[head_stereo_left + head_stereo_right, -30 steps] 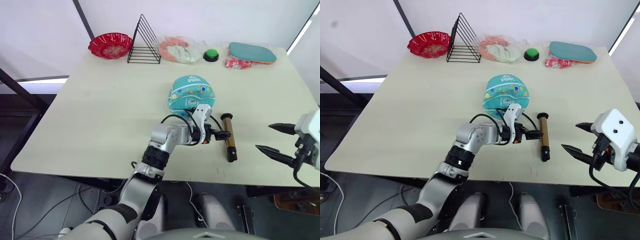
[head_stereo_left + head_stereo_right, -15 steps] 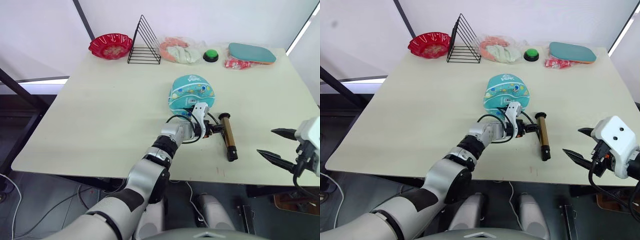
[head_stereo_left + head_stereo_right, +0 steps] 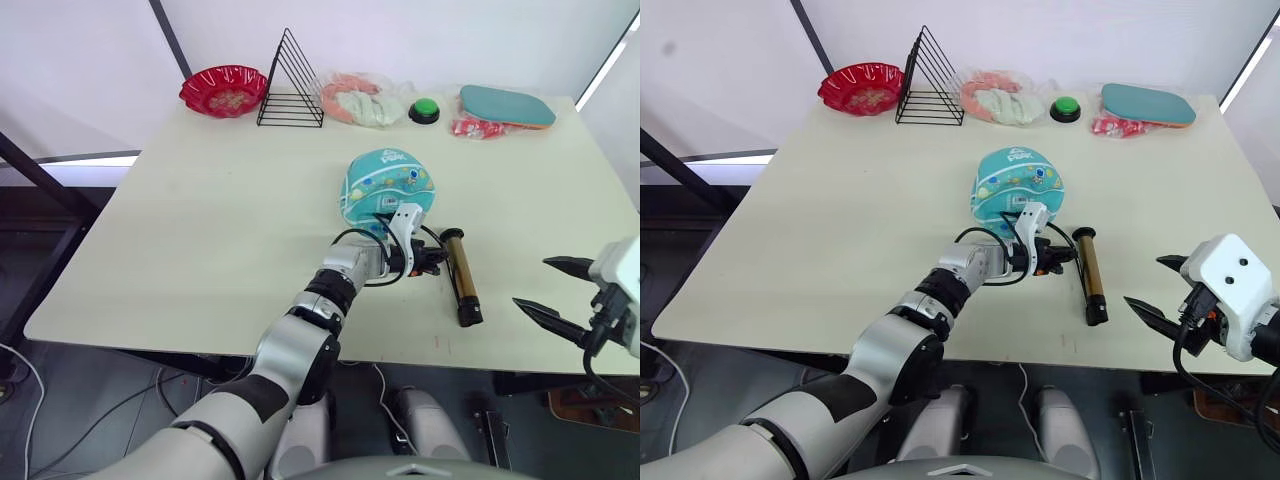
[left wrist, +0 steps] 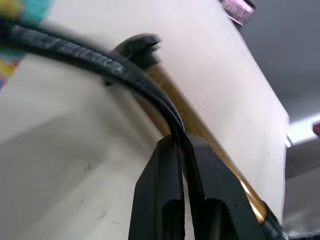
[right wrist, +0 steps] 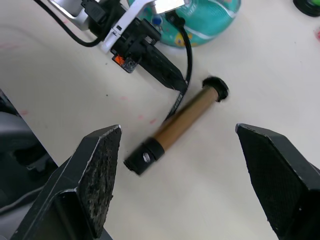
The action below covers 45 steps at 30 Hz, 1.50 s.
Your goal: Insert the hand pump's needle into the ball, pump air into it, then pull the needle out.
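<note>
The red bowl (image 3: 222,90) and the wire rack (image 3: 291,80) stand along the table's (image 3: 200,230) far edge, well apart from the work.

Near the table's middle lies the ball (image 3: 388,183), teal with white bands. Just in front of it, the left gripper (image 3: 428,259) reaches across toward the hand pump (image 3: 462,277). In the left wrist view its 2 fingers (image 4: 162,200) are pressed together around the thin black hose (image 4: 90,52), so it is pinching the hose close beside the gold cylinder. The needle itself is too small to pick out; it probably sits at the hose's end, but I cannot tell where that end lies.

The pump lies flat on the table, just right of the ball and not touching it.

At the far right, the right gripper (image 3: 545,290) hovers over the table's near edge with its jaws spread wide and holding nothing.

As I judge it, the task is barely begun: only the hose is grasped. Inserting the needle, pumping, and pulling out all remain.
</note>
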Available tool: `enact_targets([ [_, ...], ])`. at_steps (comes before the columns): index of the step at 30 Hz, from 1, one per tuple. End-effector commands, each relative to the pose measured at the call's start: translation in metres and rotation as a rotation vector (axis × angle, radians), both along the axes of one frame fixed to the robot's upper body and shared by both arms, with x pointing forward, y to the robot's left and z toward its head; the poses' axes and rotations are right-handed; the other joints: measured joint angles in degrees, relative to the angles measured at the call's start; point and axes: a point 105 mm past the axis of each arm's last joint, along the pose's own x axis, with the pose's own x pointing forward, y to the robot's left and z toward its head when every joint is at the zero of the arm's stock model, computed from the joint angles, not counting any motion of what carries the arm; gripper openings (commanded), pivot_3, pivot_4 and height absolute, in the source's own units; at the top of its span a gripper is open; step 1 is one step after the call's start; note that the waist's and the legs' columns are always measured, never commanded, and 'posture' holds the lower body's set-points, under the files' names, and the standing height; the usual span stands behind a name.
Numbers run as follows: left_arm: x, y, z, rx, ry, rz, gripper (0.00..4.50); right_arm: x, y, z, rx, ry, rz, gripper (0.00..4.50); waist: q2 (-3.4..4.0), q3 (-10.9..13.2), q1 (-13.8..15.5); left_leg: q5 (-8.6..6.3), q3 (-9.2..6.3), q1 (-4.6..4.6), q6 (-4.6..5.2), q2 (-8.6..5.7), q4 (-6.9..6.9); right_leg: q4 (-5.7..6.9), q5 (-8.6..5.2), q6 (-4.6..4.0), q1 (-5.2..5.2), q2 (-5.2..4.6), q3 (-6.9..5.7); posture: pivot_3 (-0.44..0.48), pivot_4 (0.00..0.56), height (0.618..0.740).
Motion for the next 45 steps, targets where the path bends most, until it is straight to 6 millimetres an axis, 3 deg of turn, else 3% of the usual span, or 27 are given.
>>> enact_targets([
  [1,-0.015,0.003,0.014,0.003,-0.077,-0.140,0.05,0.002,0.005,0.003,0.003,-0.024,0.021,3.84,0.02,0.0,-0.1,0.00,0.00,0.01,0.00,0.00,-0.02,0.00,-0.02,0.02,0.00,0.00,0.00,0.000,0.150,0.740],
  [10,-0.014,0.077,0.015,0.293,-0.292,-0.351,0.05,0.004,0.012,-0.004,0.023,0.001,0.060,3.84,0.06,0.0,-0.4,0.00,0.04,0.11,0.01,0.05,-0.06,0.09,-0.03,0.00,-0.02,0.05,0.07,0.000,0.150,0.740],
  [17,0.004,0.096,0.020,0.428,-0.436,-0.400,0.05,0.004,0.015,-0.007,0.028,0.011,0.074,3.84,0.04,0.0,0.4,-0.01,0.01,-0.05,0.04,0.02,0.03,-0.01,-0.04,-0.02,-0.01,-0.02,0.01,0.000,0.150,0.740],
  [19,0.010,0.097,0.026,0.396,-0.424,-0.360,0.05,0.003,0.015,-0.007,0.032,0.017,0.077,3.84,0.04,0.0,0.3,-0.04,0.04,-0.06,0.08,0.01,0.05,-0.03,-0.03,0.01,-0.01,-0.05,0.02,0.000,0.150,0.740],
  [20,0.010,0.098,0.029,0.370,-0.405,-0.348,0.72,0.002,0.015,-0.008,0.032,0.019,0.077,3.84,0.04,0.0,0.3,-0.05,0.05,-0.05,0.11,0.01,0.05,-0.03,-0.03,0.01,-0.01,-0.05,0.03,0.000,0.150,0.740],
  [26,-0.005,0.124,0.051,0.274,-0.282,-0.310,2.94,-0.001,0.013,-0.009,0.031,0.030,0.076,3.84,0.04,0.0,-0.6,-0.06,0.03,-0.02,0.12,0.10,0.02,0.04,-0.03,0.01,-0.04,0.04,0.02,0.000,0.150,0.740],
  [28,-0.012,0.128,0.055,0.263,-0.257,-0.308,4.06,-0.001,0.013,-0.009,0.031,0.032,0.075,3.84,0.05,0.0,-0.7,-0.06,0.05,0.03,0.12,0.14,0.01,0.10,-0.04,0.00,-0.04,0.06,0.04,0.000,0.150,0.740],
  [36,-0.053,0.139,0.073,0.237,-0.113,-0.307,4.20,-0.002,0.015,-0.012,0.040,0.046,0.095,3.84,0.05,0.0,0.0,-0.06,0.01,0.01,0.12,0.12,0.10,0.13,-0.04,0.01,-0.01,-0.03,0.00,0.000,0.150,0.740],
  [40,-0.063,0.121,0.078,0.207,-0.026,-0.295,4.20,-0.007,0.015,-0.009,0.050,0.053,0.125,3.84,0.05,0.0,0.0,-0.06,0.01,0.02,0.12,0.09,0.13,0.13,-0.05,0.02,0.01,-0.04,0.00,0.000,0.150,0.740],
  [45,-0.060,0.102,0.068,0.233,0.045,-0.241,4.20,-0.014,0.012,-0.005,0.047,0.067,0.149,3.84,0.04,0.0,-0.3,-0.06,0.03,0.05,0.12,0.06,0.19,0.15,-0.04,0.04,0.05,0.00,0.01,0.000,0.150,0.740],
])
